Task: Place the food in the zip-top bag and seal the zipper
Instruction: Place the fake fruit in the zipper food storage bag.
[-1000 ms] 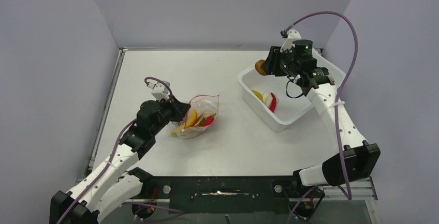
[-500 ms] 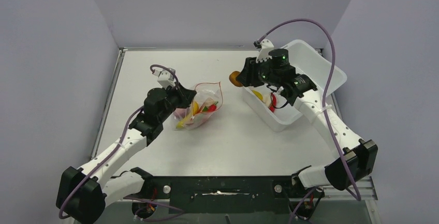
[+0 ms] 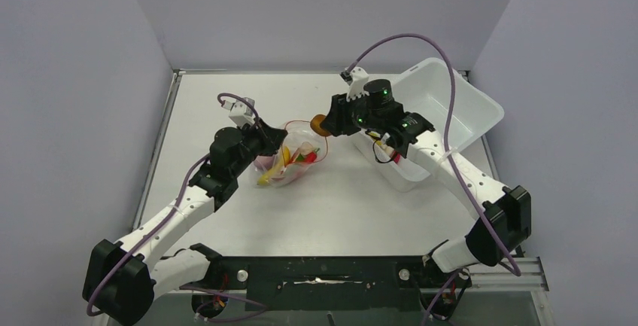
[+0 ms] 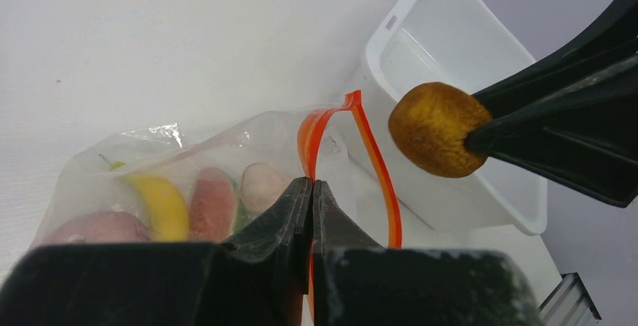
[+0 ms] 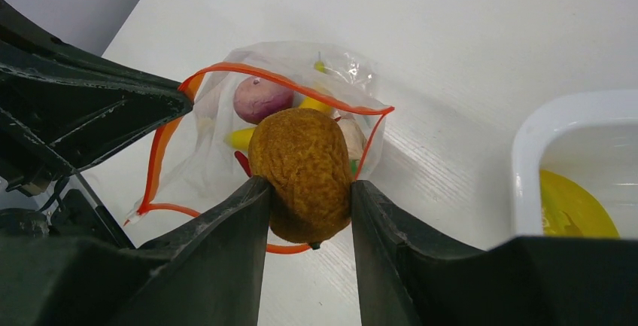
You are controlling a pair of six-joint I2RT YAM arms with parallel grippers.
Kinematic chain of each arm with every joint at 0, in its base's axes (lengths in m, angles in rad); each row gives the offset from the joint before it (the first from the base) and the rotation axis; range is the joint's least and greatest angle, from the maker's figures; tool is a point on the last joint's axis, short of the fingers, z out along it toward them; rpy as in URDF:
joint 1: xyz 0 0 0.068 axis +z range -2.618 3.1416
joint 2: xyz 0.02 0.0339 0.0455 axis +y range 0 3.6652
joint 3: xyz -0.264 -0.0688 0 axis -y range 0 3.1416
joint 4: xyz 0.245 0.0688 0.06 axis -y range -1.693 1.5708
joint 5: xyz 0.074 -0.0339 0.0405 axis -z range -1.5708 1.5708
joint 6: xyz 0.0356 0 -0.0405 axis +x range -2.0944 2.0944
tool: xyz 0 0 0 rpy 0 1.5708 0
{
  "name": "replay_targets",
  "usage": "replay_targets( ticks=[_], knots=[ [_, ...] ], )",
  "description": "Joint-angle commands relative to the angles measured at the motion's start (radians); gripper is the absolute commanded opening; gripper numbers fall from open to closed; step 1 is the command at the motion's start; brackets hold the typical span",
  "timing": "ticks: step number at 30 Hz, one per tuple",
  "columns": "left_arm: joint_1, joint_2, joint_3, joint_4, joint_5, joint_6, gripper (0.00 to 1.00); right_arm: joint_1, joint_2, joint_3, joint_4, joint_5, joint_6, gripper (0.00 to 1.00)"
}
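Pinching a brown round piece point(image 5: 301, 168) just over the mouth of the zip-top bag point(image 5: 203, 153), the right tool point(image 5: 306, 184) is poised to drop it while the left tool point(image 4: 311, 184), pressed together on the zipper point(image 4: 378, 175), holds it open; a banana point(image 4: 162, 205) and others lie inside, a yellow piece point(image 5: 575, 209) waits in the white bin point(image 5: 524, 168), sealing undone.

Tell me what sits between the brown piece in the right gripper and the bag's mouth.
Nothing. The left wrist view shows an open gap between the brown piece and the orange zipper strip.
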Motion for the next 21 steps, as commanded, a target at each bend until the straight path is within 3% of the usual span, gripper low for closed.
replay_targets(
  ticks=[1,9,21],
  knots=[
    [-0.001,-0.024,0.020,0.090,0.020,-0.029,0.00,0.046,0.035,-0.001,0.103,-0.007,-0.007,0.25],
    [-0.002,-0.022,0.011,0.099,0.030,-0.055,0.00,0.149,0.118,-0.034,0.142,0.051,-0.078,0.27],
    [-0.003,-0.011,0.016,0.082,0.036,-0.085,0.00,0.175,0.230,-0.025,0.233,0.054,-0.147,0.35]
  ],
)
